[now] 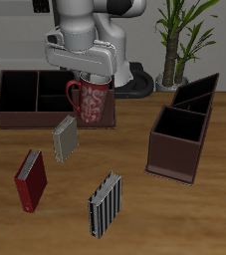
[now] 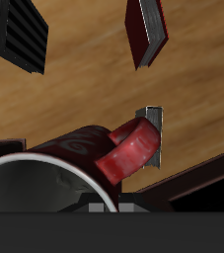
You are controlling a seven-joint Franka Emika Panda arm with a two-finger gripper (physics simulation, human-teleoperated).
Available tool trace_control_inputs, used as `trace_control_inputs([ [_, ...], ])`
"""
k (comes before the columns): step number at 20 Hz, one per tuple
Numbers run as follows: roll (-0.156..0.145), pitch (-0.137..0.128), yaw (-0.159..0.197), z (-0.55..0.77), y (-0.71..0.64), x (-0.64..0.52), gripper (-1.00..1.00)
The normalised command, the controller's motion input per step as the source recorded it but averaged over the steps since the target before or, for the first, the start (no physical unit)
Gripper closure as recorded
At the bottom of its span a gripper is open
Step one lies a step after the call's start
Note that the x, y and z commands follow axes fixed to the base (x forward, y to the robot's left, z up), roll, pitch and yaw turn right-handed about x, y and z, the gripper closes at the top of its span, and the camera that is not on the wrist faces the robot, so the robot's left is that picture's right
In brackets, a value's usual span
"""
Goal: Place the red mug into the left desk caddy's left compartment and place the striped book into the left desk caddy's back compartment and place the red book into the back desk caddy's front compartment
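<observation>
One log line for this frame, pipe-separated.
dark red ceramic mug: lifted in jaws, before wide brown caddy | striped book, red book: on table | narrow brown caddy: empty

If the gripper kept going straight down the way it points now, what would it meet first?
The gripper points down, with the red mug held in its jaws, so the mug's base would most likely meet the table first, in front of the wide brown caddy.

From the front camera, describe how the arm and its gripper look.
The arm has glossy white rounded shells with dark grey to black joint sections. The gripper is a boxy, pale grey-white block on the wrist. Its fingers are hidden behind the mug. No cables or markings are discernible.
</observation>
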Motion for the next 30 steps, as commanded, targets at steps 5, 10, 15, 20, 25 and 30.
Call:
trace_control_inputs([
  [5, -0.005, -0.068, 0.018, 0.26, -0.01, -0.76, 1.00],
  [10, 0.041, -0.073, 0.032, 0.23, 0.09, -0.67, 1.00],
  [15, 0.032, -0.054, 0.037, 0.22, 0.07, -0.48, 1.00],
  [20, 0.055, -0.012, 0.041, 0.05, 0.27, -0.32, 1.00],
  [25, 0.067, 0.022, 0.049, -0.13, 0.36, -0.14, 1.00],
  [30, 0.072, 0.019, 0.029, -0.14, 0.34, -0.26, 1.00],
])
